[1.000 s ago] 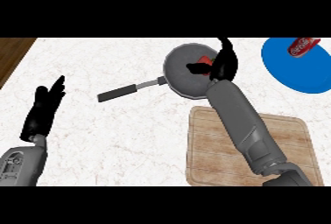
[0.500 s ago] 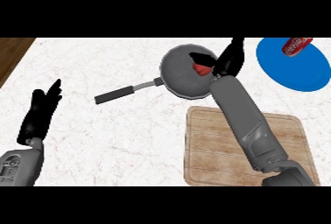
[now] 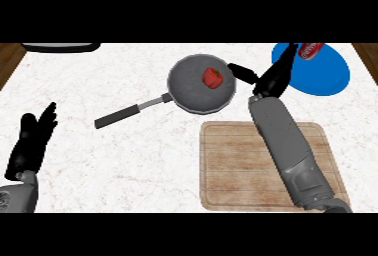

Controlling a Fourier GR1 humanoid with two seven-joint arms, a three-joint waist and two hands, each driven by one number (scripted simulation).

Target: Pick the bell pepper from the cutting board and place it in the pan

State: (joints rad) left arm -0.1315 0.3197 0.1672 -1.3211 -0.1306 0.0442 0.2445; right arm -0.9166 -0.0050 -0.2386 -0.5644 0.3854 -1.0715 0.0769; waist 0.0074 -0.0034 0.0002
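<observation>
The bell pepper [image 3: 212, 77] is lying inside the pan [image 3: 193, 92], toward the 1 o'clock part of its bowl, and nothing is touching it. The right hand [image 3: 270, 80] is sitting just beside the pan at its 3 o'clock rim, with the fingers spread apart and gripping nothing; one finger is pointing toward the rim. The cutting board [image 3: 244, 165] is lying at the pan's 5 o'clock and is carrying no pepper, so the placement is judged done. The left hand [image 3: 31, 142] is resting open at the 9 o'clock edge of the view, fingers up. The pepper is likely behaving as a light, hollow, smooth-skinned body that is prone to rolling; any regrasp is best taken across its widest shoulders. A blue plate [image 3: 325, 77] carrying a red can [image 3: 311, 49] is lying at the pan's 3 o'clock.
</observation>
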